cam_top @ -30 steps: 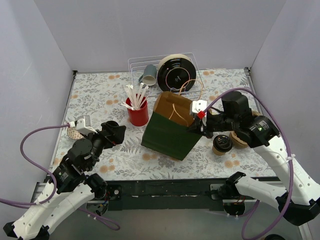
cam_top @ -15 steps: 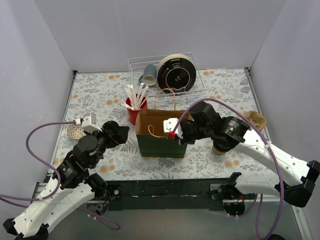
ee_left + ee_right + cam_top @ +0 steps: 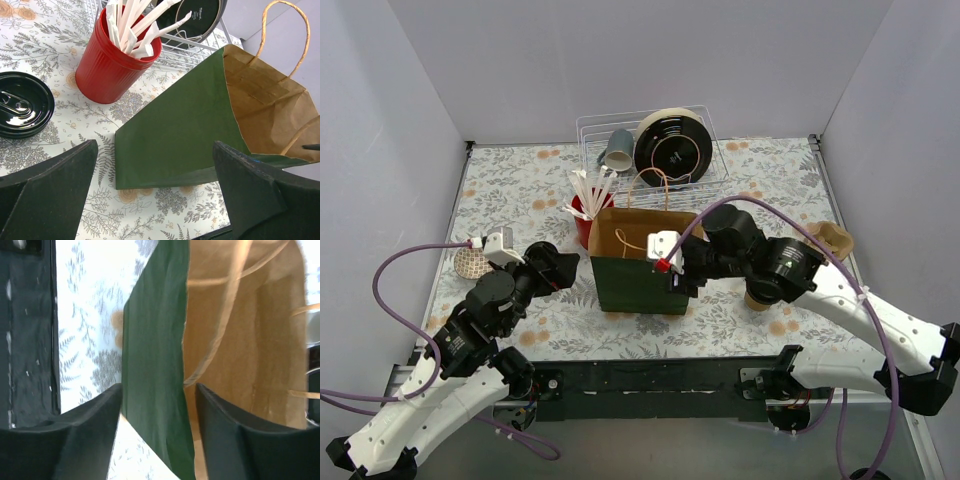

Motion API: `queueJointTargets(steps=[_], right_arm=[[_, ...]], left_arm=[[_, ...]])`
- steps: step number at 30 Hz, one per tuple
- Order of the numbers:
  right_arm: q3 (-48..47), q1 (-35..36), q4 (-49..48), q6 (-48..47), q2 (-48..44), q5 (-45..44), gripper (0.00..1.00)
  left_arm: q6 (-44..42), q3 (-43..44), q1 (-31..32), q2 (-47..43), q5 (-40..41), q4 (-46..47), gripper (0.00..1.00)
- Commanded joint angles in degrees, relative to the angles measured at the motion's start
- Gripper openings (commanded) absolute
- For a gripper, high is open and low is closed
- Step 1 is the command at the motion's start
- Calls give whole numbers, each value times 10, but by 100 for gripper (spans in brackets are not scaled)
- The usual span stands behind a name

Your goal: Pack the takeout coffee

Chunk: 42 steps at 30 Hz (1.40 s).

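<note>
The green paper bag (image 3: pixel 638 280) stands upright in the middle of the table, its brown inside and string handles showing. My right gripper (image 3: pixel 672 272) is at the bag's right rim; in the right wrist view its fingers (image 3: pixel 85 435) stand open astride the green wall (image 3: pixel 155 365), with gaps on both sides. My left gripper (image 3: pixel 563 268) hovers wide open just left of the bag (image 3: pixel 175 130), holding nothing. A brown takeout cup with a black lid (image 3: pixel 758 298) sits on the right, partly hidden by my right arm.
A red cup of wrapped straws (image 3: pixel 588 222) stands behind the bag's left corner. A wire rack (image 3: pixel 650 150) at the back holds a grey cup and a black plate. Black lids (image 3: pixel 20 102) lie to the left. A tan paper item (image 3: pixel 830 238) is at the right.
The bag went from tilted to standing upright as my right gripper carried its rim leftward. The right jaws then opened off the rim. My left arm barely moved.
</note>
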<state>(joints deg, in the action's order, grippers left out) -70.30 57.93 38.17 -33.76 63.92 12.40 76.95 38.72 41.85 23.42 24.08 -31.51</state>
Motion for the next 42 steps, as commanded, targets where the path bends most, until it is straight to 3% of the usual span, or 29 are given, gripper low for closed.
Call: queueJointTargets(steps=[1,3,8,12,16,21,24,26,28,31,34,35,36,37,39,42], right_arm=[[5,3,-96,75,-57,16,72],[1,3,-114,118,-71,7,84],[-76,3,-78,190,-53,-104,84],[-118,3,-98,260,-57,-199,98],[-101,2,-122,351,-89,-306,99],[-199,-6,14,412,-23,-511,97],[-231,-66,95,443,7,-556,95],[-210,-155,103,453,-6,-540,93],[-167,-253,96,477,-23,-517,88],[-121,-324,88,523,-53,-464,87],[-68,-364,49,504,-62,-434,88],[-55,-376,40,499,-55,-466,85],[-42,-394,31,491,-51,-481,77],[-11,-441,19,480,-49,-483,74],[15,-508,-3,490,-36,-439,70],[68,-610,-18,551,-24,-390,77]], left_arm=[[-7,-3,3,-2,-1,0,98],[-8,-4,3,-1,-3,0,98],[-10,-1,3,10,-8,-2,98],[-18,0,3,11,-15,-1,98],[-28,-7,3,0,-32,17,98],[-27,-6,3,1,-43,17,98],[-29,-15,3,-3,-52,27,98],[-29,-15,3,1,-51,26,98],[-26,-12,3,5,-40,19,98],[-20,-8,3,1,-29,10,98],[-13,-15,3,-21,-9,9,98],[-10,-15,3,-29,-4,7,98],[-3,-14,3,-32,4,1,98],[1,-13,3,-36,11,-4,98],[12,-14,3,-51,26,-9,98],[8,-27,12,-62,19,8,98]])
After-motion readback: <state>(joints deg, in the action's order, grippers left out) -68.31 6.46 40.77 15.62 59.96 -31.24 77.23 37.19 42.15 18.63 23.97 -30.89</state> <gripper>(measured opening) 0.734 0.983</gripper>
